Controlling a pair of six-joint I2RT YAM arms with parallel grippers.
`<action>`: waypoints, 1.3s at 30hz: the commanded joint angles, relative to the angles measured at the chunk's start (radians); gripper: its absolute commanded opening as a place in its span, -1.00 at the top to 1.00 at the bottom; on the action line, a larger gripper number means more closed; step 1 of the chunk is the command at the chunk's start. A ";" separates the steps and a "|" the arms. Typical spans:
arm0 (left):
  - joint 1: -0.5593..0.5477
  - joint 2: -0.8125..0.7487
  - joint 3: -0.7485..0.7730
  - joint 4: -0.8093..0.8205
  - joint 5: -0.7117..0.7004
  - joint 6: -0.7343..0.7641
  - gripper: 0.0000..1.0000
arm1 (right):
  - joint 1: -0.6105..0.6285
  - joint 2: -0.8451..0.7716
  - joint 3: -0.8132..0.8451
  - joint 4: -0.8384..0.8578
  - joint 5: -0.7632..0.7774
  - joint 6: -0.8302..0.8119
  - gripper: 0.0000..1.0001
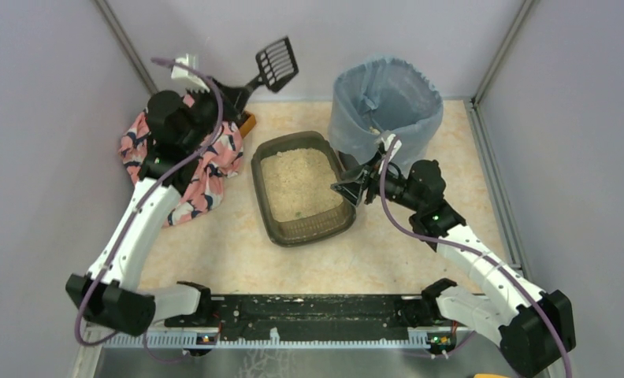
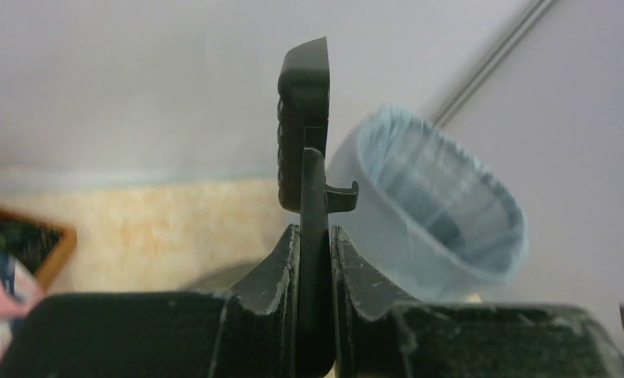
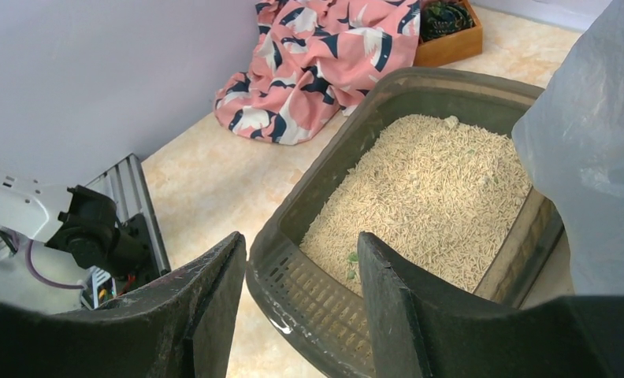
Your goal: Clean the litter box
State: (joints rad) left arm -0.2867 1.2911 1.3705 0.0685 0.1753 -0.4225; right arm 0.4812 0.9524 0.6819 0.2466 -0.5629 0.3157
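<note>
Table (image 1: 238,252): beige, walled in.
Left pincer (image 2: 314,236): clamped on scoop (image 1: 276,61), held high.
Right pincer (image 3: 301,260): apart, held above litter box's right side.
Progress: scooping apparently begun.

The litter box (image 1: 302,189) sits mid-table (image 1: 238,252), granules (image 1: 299,183) lying inside it. Behind it and to the right stands the bin (image 1: 385,110), just beside the litter box's far right corner. Left of the litter box, near the left wall, lies a bunched cloth (image 1: 202,169), with a small box (image 1: 248,124) at its far right edge, between cloth and litter box. Above the cloth, the left hand (image 1: 228,93) has the scoop (image 1: 265,69) by its handle, pressed between both fingers, the scoop's head up near the back wall, left of the bin. The right hand (image 1: 348,191) is above the litter box's right wall, in front of the bin, both fingers high over the rim
</note>
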 commanded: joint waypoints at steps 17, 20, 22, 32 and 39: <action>-0.037 -0.266 -0.382 -0.575 0.045 0.012 1.00 | -0.007 0.083 0.008 0.061 -0.026 0.008 -0.09; -0.063 -0.245 -0.369 -0.569 -0.023 0.003 1.00 | -0.007 0.087 0.007 0.069 -0.028 0.009 -0.09; -0.083 -0.209 -0.351 -0.573 -0.063 -0.003 1.00 | -0.009 0.089 0.008 0.072 -0.032 0.011 -0.09; -0.207 -0.004 -0.108 -0.754 -0.248 -0.021 1.00 | -0.009 0.062 0.010 0.045 -0.013 -0.002 -0.09; -0.212 0.100 0.067 -0.942 -0.293 0.058 1.00 | -0.008 0.059 0.015 0.042 -0.012 -0.006 -0.09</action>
State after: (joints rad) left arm -0.4953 1.3415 1.3506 -0.7441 -0.0662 -0.4164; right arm 0.4812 1.0348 0.6811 0.2531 -0.5758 0.3233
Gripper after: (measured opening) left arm 0.198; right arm 0.546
